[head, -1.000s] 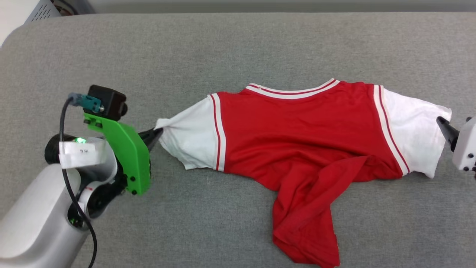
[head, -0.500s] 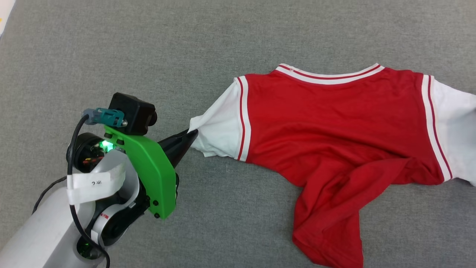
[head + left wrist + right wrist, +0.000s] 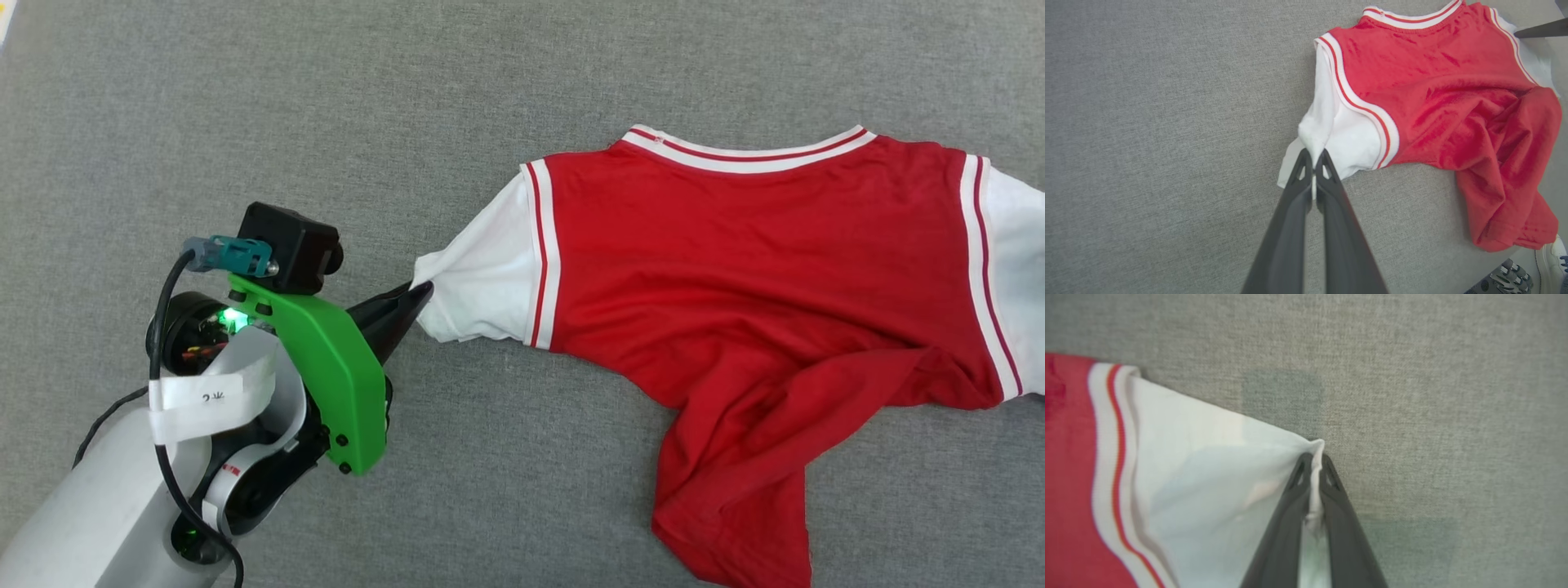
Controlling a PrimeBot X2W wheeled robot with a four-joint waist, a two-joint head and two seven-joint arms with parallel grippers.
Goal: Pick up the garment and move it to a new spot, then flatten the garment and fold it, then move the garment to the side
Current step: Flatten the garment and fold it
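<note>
Right gripper (image 3: 1314, 456) closed, seemingly on garment (image 3: 735, 261) | left gripper (image 3: 1313, 152) pinches opposite sleeve (image 3: 1339, 139)

A white tape tag (image 3: 200, 398) on the left arm (image 3: 90, 498), just behind the wrist, carries small dark handwritten characters, the first of which reads like a 2 while the mark after it is too small and blurred to tell.
</note>
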